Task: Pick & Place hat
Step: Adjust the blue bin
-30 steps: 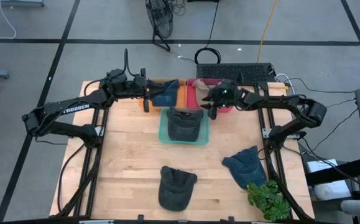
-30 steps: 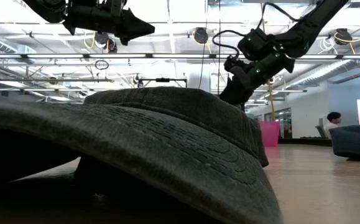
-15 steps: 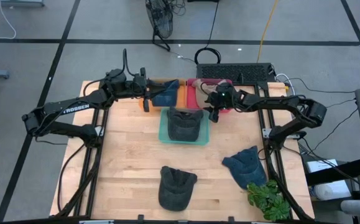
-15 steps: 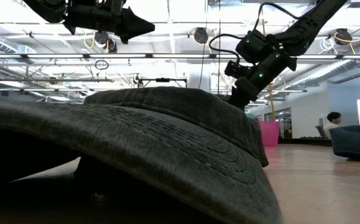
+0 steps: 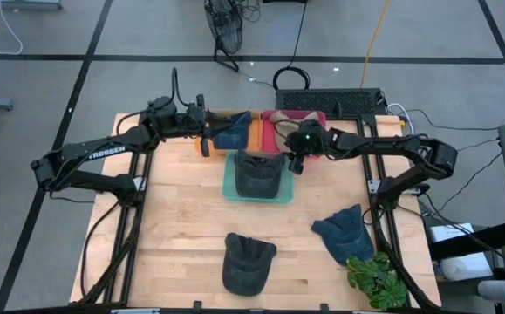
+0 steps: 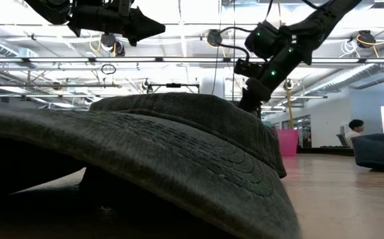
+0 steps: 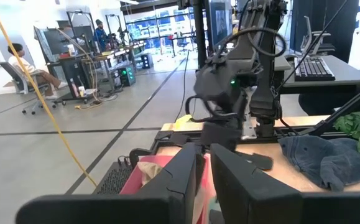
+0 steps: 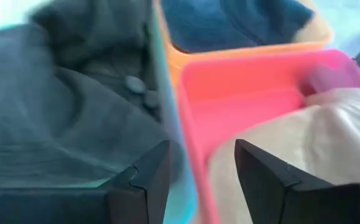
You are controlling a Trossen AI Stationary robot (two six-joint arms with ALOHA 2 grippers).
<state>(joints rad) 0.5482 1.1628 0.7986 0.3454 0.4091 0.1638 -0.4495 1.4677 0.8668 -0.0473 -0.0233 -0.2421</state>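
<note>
High view: a dark grey hat [image 5: 259,174], soft and rumpled, is seen lying in a green tray [image 5: 230,185] at the table's middle back. A blue hat [image 5: 232,131] is held in an orange bin [image 5: 253,133] behind it, and a pale hat [image 5: 280,118] in a pink bin [image 5: 272,139] beside that. Two more hats are spread on the bare wood toward the front: a grey hat [image 5: 246,262] and a navy hat [image 5: 344,230], the latter just beside a green plant [image 5: 376,280]. The right gripper [image 5: 294,162] is stretched from the right, at the green tray's back right corner where it meets the pink bin. The left gripper [image 5: 203,130] is held over the orange bin's left end.

Low view: the front grey hat [image 6: 178,153] fills the frame, its brim stitched in rings. Both arms are seen above it.

Left wrist view: the left fingers [image 7: 183,174] are nearly together, nothing between them. The right arm is seen opposite.

Right wrist view: the right fingers [image 8: 155,171] are set apart, empty, above the edge between green tray and pink bin.
</note>
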